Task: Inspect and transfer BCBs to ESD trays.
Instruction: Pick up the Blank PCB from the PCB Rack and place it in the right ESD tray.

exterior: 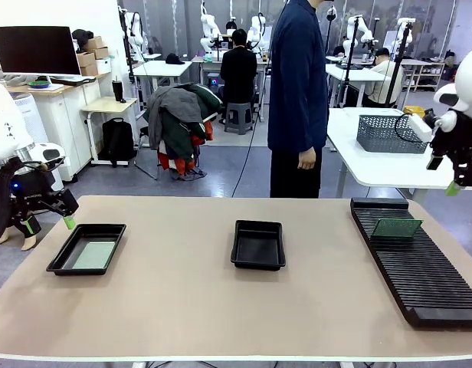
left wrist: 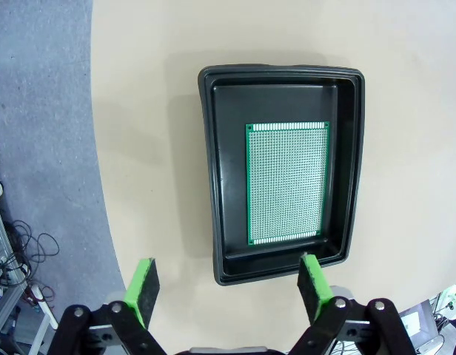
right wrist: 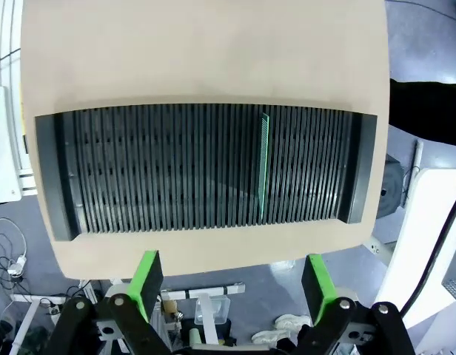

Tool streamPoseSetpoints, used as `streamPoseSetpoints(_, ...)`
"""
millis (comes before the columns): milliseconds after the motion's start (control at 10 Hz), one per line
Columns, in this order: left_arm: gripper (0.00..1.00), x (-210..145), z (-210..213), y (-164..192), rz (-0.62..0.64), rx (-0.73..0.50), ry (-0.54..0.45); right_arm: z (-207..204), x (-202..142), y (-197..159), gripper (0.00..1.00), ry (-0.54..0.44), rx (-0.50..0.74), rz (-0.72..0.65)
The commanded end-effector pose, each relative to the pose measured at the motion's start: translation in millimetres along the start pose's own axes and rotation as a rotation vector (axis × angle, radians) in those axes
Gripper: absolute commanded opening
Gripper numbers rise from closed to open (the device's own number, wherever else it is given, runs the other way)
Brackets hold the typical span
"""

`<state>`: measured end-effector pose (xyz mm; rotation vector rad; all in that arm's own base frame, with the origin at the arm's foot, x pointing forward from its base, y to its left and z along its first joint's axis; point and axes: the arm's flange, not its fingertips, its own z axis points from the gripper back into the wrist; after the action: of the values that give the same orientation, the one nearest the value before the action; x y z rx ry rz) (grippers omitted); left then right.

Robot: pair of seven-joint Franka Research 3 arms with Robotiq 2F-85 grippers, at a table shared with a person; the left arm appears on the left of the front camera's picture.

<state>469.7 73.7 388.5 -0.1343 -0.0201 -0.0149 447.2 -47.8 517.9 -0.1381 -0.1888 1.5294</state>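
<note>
Two black trays, two green boards, one ribbed rack and two grippers show at the bench [exterior: 182,307].

The left gripper [exterior: 48,224] hangs at the bench's left edge, just beside the left tray [exterior: 58,264] and above it. Its jaws stand wide apart, gripping and touching nothing. One board [left wrist: 287,183] lies flat on this tray's floor, nearer one long wall than the other.

The middle tray [exterior: 258,264] sits near the bench's centre, well apart from the first, showing a bare black floor.

A person [exterior: 297,92] stands at the far side, one hand hanging down.

The rack [exterior: 431,284] runs along the right side of the bench. The second board [exterior: 396,227] stands on edge in a slot near its far end.

The right gripper [exterior: 443,176] hovers high over the rack's far right. Its jaws are wide apart too, clear of the board and the rack.
</note>
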Motion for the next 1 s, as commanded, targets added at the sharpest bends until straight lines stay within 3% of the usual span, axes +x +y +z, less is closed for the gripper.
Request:
streamPoseSetpoints(0,1.0,-1.4,-1.1,0.8,-0.007,-0.009,-0.009,-30.0,-8.9,-6.6,1.0,-0.041,-0.03,0.029)
streamPoseSetpoints(900,1.0,-1.4,-1.1,0.8,-0.007,-0.009,-0.009,-135.1,-21.9,-43.0,1.0,-0.097,0.032,0.027)
